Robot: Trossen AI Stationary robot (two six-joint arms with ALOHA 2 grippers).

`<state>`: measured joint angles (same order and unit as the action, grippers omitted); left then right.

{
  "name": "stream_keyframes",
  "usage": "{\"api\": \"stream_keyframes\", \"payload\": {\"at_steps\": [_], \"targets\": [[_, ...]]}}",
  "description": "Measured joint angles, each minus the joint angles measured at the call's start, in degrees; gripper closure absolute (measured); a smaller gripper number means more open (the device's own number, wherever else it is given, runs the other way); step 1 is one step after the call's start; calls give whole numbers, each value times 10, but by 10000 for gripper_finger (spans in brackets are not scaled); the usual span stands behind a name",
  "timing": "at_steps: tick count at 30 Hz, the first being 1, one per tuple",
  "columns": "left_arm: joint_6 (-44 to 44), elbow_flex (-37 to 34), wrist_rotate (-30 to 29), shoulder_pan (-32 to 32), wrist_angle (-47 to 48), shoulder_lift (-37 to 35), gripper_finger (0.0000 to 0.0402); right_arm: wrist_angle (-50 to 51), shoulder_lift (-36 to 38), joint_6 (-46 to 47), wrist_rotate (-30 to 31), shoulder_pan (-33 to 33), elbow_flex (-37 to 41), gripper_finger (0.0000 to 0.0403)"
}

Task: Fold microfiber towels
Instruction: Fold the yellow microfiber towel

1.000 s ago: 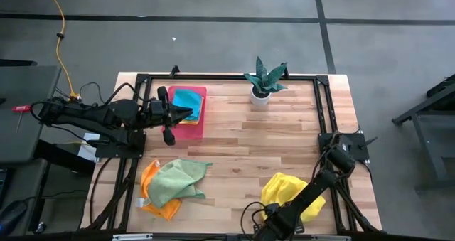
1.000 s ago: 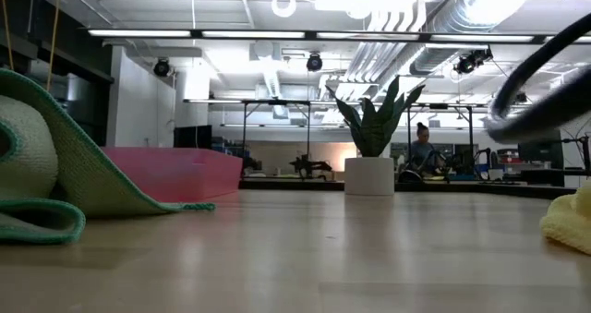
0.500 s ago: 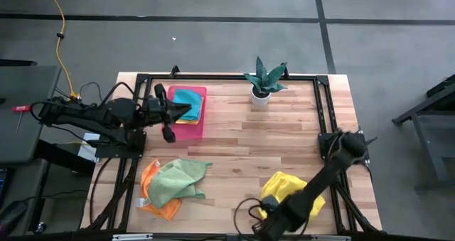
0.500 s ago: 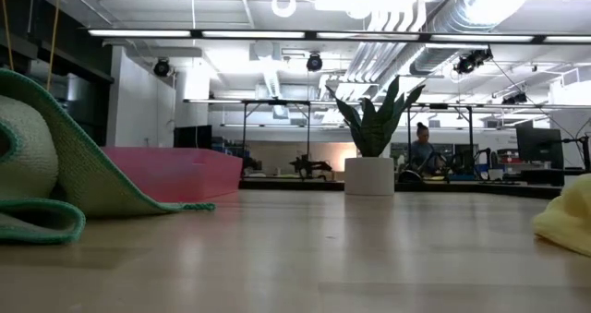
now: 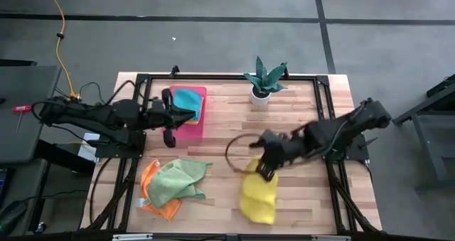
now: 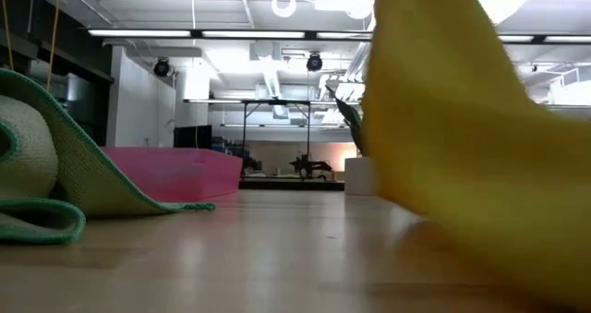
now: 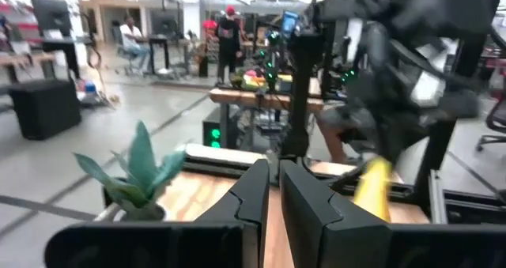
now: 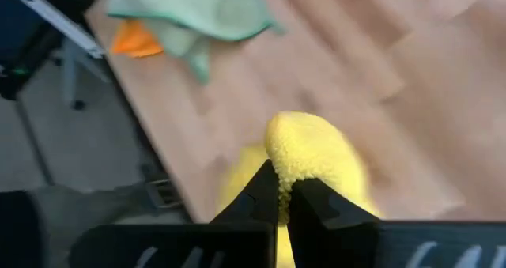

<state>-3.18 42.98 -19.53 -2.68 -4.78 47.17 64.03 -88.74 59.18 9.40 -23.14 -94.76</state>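
Your right gripper (image 5: 264, 166) is clamped on a fold of the yellow towel (image 5: 259, 197), over the middle of the table (image 5: 284, 120). In the right wrist view the two dark fingers (image 8: 265, 190) are pinched together with the yellow cloth (image 8: 312, 153) bunched between their tips. From there the towel hangs down and trails toward the near edge of the table; in the low view it fills the right side of the picture as a broad yellow sheet (image 6: 462, 138).

Your left gripper (image 5: 186, 114) sits over the pink tray (image 5: 190, 127) at the table's far left, with its fingers (image 7: 257, 197) pressed together and nothing between them. A folded teal towel (image 5: 186, 99) lies in that tray, on top of a yellow one whose edge just shows.

Near the table's left front corner, the light green towel (image 5: 174, 180) lies crumpled over the orange towel (image 5: 153, 195), well apart from the hanging yellow one. A potted plant (image 5: 263, 81) stands at the far edge of the table, beyond the right arm.
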Motion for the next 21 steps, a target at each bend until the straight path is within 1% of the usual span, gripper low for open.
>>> {"api": "stream_keyframes", "payload": {"at_steps": [5, 9, 12, 17, 21], "targets": [[-42, 0, 5, 0, -45, 67, 369, 78, 52, -139, -2, 77, 0, 402], [-57, 27, -6, 0, -57, 150, 348, 92, 86, -271, -19, 144, 0, 403], [-57, 63, -15, 1, -55, 221, 326, 84, 103, -373, -59, 196, 0, 403], [-57, 137, -16, 4, -48, 327, 291, 81, 108, -504, -113, 272, 0, 403], [-57, 202, -38, 7, 13, 378, 271, 79, 103, -570, -179, 306, 0, 403]]}}
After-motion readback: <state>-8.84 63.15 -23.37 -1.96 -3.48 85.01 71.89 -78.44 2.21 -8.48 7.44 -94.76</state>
